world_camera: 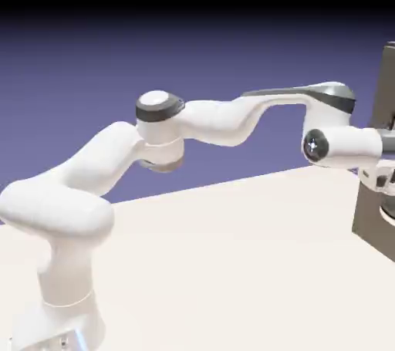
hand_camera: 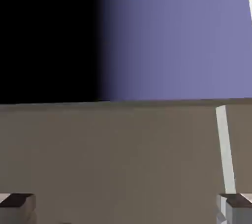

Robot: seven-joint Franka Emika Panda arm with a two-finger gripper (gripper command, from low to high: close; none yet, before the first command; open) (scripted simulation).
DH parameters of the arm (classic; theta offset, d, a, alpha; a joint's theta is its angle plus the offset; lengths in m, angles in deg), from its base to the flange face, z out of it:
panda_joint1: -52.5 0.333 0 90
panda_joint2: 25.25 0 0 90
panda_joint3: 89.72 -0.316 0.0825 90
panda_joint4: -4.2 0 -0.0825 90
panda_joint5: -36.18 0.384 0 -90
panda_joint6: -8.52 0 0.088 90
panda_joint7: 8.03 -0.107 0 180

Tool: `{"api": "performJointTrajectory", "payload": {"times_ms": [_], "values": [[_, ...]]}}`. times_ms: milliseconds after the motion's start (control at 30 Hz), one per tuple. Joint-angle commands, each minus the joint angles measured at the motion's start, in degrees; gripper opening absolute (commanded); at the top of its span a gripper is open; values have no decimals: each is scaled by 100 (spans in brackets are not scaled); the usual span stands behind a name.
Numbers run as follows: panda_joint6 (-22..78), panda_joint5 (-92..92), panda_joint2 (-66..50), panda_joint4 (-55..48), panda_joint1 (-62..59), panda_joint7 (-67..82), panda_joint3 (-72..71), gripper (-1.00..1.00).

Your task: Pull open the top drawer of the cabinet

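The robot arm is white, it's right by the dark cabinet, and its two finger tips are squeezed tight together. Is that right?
Not quite: the finger tips aren't squeezed together. The hand view shows the gripper open, its two tips wide apart. The rest is right: the arm is white, and it's by the dark cabinet.

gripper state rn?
Two-finger gripper with small grey fingertips: open, fingertips wide apart, nothing held between them.
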Motion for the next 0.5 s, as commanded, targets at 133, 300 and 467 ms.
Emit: {"api": "performJointTrajectory", "payload": {"times_ms": [133, 300, 467], "values": [[-77, 449, -343, -622, -103, -119, 257, 0], [-519, 405, -379, -1661, -696, -315, 209, 0], [-566, 406, -386, -1773, -761, -335, 203, -100]]}}
